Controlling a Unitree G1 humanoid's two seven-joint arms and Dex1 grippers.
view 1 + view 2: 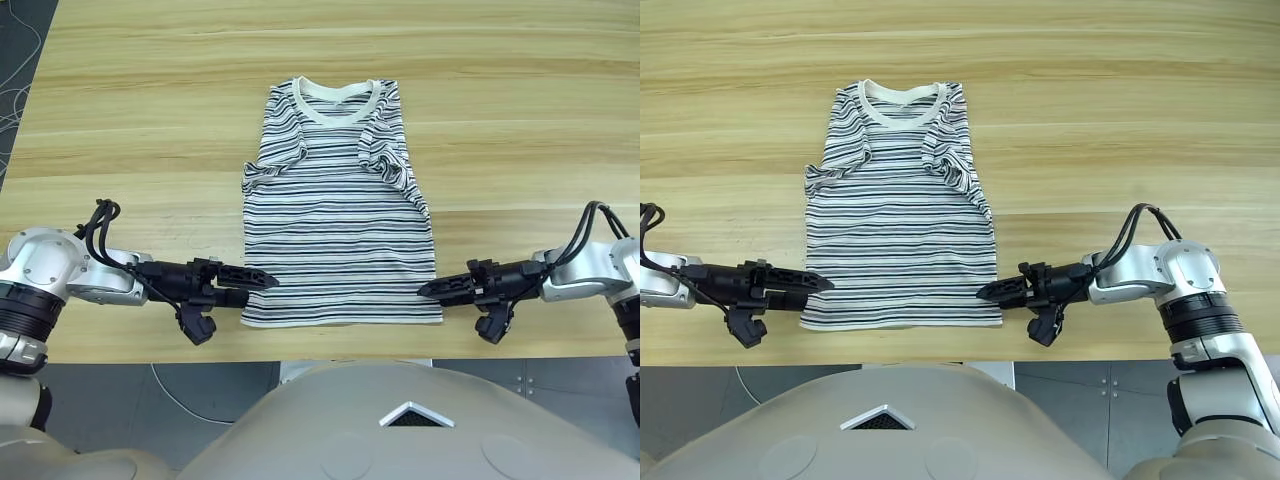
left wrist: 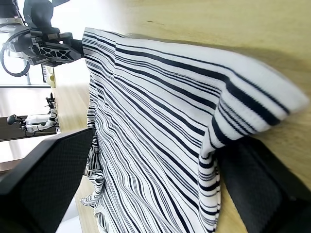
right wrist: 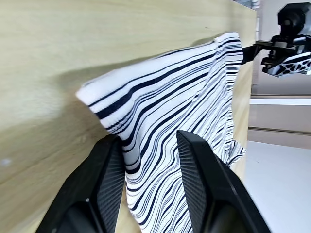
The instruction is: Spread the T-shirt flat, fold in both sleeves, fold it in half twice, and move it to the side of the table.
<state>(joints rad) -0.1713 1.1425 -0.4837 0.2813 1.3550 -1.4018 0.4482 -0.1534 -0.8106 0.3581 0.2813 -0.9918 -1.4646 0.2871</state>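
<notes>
left hand (image 1: 258,288): fingers spread, low | right hand (image 1: 422,291): part open around T-shirt (image 1: 340,230) edge

In the left wrist view your left gripper (image 2: 160,145) is cut off: both fingers (image 2: 43,184) run off the bottom edge, and the T-shirt (image 2: 160,82) corner covers the lower-right one's tip. In the eye views, the folded sleeves (image 1: 385,155) hide the fabric beneath.
</notes>
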